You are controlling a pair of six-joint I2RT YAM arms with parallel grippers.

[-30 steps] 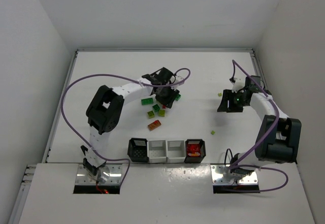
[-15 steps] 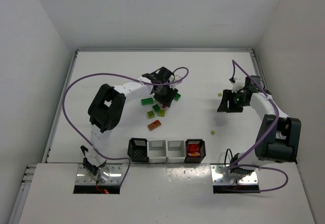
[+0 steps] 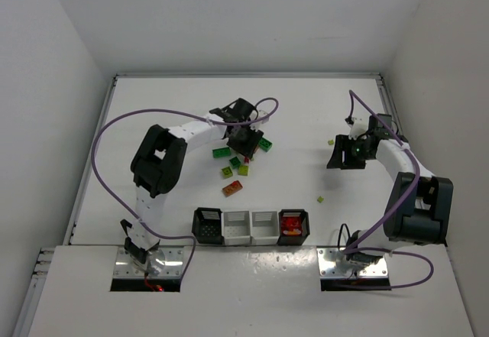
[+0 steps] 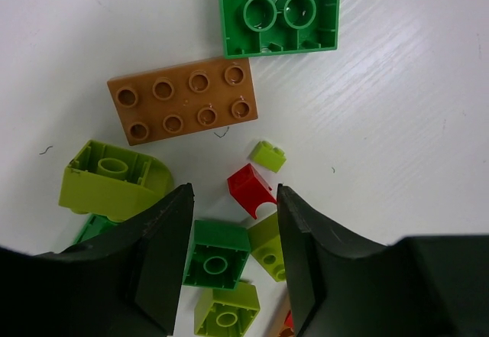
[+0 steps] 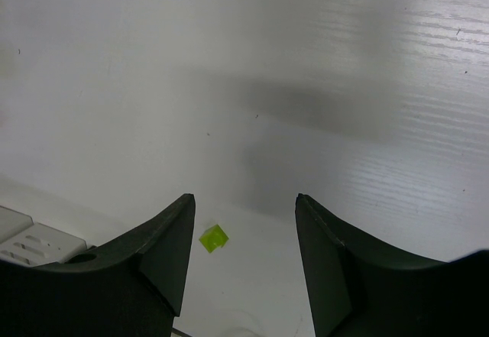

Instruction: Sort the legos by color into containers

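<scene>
My left gripper (image 3: 246, 143) hangs open over a heap of legos. In the left wrist view a dark green brick (image 4: 218, 253) lies between its fingers (image 4: 234, 192), with a small red brick (image 4: 250, 190) and yellow-green bricks (image 4: 227, 310) beside it. Further out lie an orange-brown plate (image 4: 182, 100), a large green brick (image 4: 279, 12) turned upside down and a curved yellow-green brick (image 4: 111, 180). My right gripper (image 3: 341, 157) is open above bare table, with a tiny yellow-green brick (image 5: 213, 238) by its left finger. The containers stand in a row: black (image 3: 207, 225), white (image 3: 236, 227), white (image 3: 265, 227), black (image 3: 294, 216).
Red legos lie in the right black container. An orange-brown brick (image 3: 233, 188) lies alone between the heap and the bins. Two tiny yellow-green pieces (image 3: 321, 198) (image 3: 331, 141) sit near the right arm. Walls close in the table on three sides.
The left gripper's jaws have spread a little wider and the wrist has shifted slightly towards the far side. The right arm has stayed still.
</scene>
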